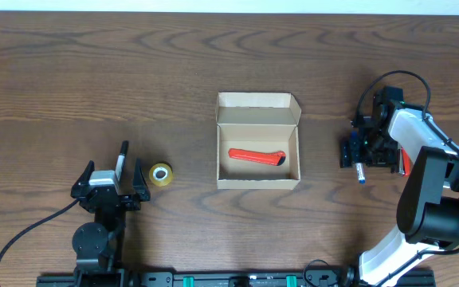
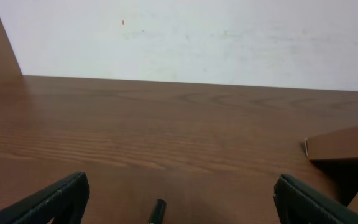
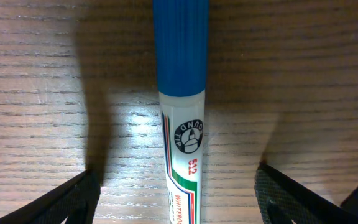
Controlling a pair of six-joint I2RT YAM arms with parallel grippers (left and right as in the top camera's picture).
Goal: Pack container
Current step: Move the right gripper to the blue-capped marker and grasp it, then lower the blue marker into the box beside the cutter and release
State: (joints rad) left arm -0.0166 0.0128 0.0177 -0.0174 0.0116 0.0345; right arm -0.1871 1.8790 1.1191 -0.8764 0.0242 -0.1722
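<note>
The container (image 1: 257, 151) is an open tan cardboard box at the table's middle, with its flap lid raised at the far side. A red tool (image 1: 256, 156) lies inside it. My right gripper (image 1: 358, 153) is right of the box, low over the table. In the right wrist view it is open (image 3: 179, 199), with its fingers either side of a white whiteboard marker with a blue cap (image 3: 181, 124). My left gripper (image 1: 110, 190) is open and empty at the front left. A black pen (image 2: 157, 213) lies between its fingers, and the box corner (image 2: 344, 144) shows at the right.
A small roll of yellow tape (image 1: 161, 174) lies between my left gripper and the box. The black pen (image 1: 121, 159) lies just ahead of my left gripper. A red item (image 1: 402, 163) shows under my right arm. A white wall stands behind the table.
</note>
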